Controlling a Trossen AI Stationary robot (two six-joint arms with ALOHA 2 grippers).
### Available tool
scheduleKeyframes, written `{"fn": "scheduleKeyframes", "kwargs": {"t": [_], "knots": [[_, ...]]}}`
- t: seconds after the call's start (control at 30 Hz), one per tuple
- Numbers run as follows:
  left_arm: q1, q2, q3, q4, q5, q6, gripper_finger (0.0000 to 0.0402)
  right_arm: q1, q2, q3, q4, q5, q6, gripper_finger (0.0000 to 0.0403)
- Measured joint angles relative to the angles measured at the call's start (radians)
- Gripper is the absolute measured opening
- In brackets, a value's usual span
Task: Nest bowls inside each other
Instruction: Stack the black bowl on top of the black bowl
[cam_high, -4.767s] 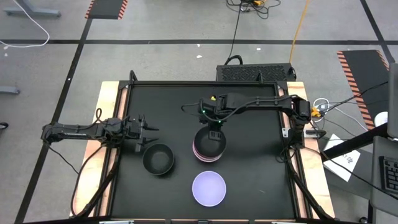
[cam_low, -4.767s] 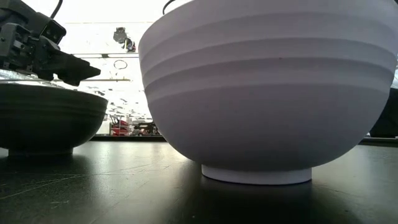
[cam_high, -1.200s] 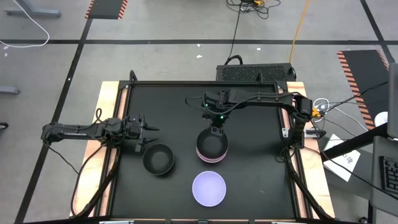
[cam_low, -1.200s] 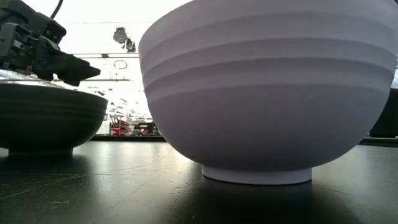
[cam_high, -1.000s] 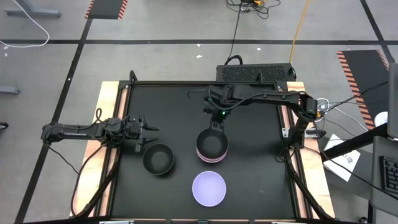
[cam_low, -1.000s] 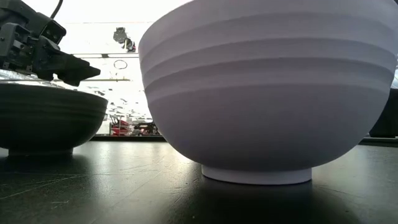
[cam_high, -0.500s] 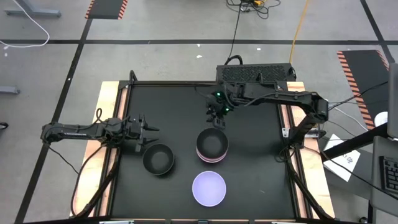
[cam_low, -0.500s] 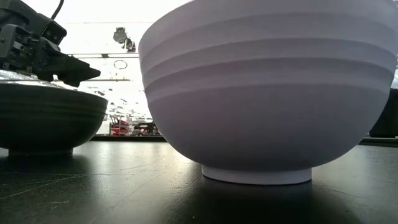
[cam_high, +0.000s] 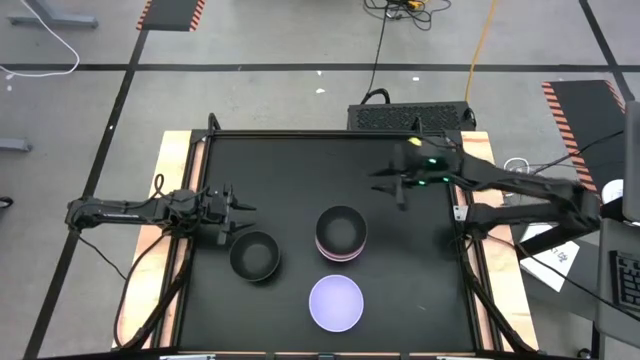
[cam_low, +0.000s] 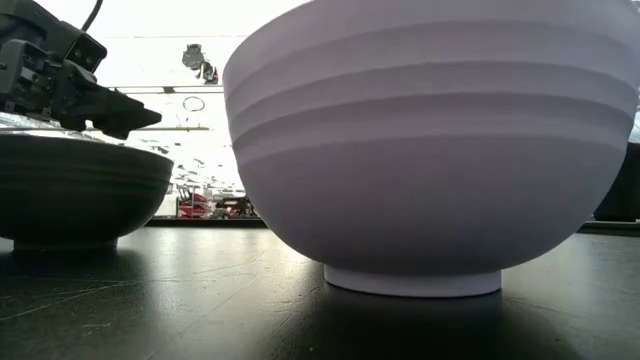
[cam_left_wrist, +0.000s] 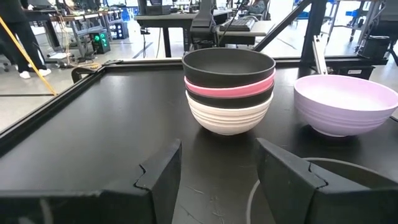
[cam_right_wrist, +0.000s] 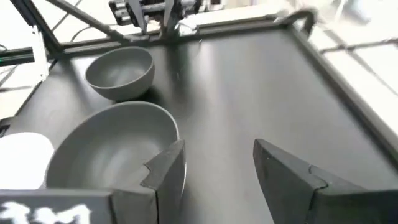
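In the middle of the high view stands a stack of round ribbed plastic bowls (cam_high: 341, 234). In the left wrist view its layers show: a white ribbed bowl (cam_left_wrist: 229, 115) at the bottom, then a black one of which only a band shows, then a smooth pink bowl (cam_left_wrist: 231, 89), and a matt black bowl (cam_left_wrist: 229, 66) on top, empty inside.

Below the stack in the high view, apart from it, sits a pale lavender plastic bowl (cam_high: 336, 303), empty, with faint rings on its outer wall in the low view (cam_low: 430, 150). At lower left of centre a single black ribbed bowl (cam_high: 254, 254) stands alone, also empty.

All bowls rest on the black, slightly scratched table top (cam_high: 270, 170).

The left gripper (cam_high: 243, 218) hangs at left of centre, just beside the single black bowl, fingers spread apart and empty. The right gripper (cam_high: 388, 183) is right of centre, above the stack in the picture, fingers parted and holding nothing.

A black ventilated box (cam_high: 410, 116) stands behind the table's upper edge.
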Motion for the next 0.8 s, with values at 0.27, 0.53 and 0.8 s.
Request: {"fn": "scheduleKeyframes", "kwargs": {"t": [0.27, 0.53, 0.8], "knots": [[0.000, 0.000, 0.000, 0.023, -0.009, -0.010, 0.0202, -0.028, -0.317, -0.225, 0.047, -0.002, 0.067, 0.0183], [0.000, 0.000, 0.000, 0.046, -0.011, -0.035, 0.0202, -0.026, -0.457, -0.415, 0.104, -0.003, 0.129, 0.0183], [0.000, 0.000, 0.000, 0.043, -0.033, -0.037, 0.0202, -0.021, -0.585, -0.584, 0.167, -0.003, 0.189, 0.0183]]}}
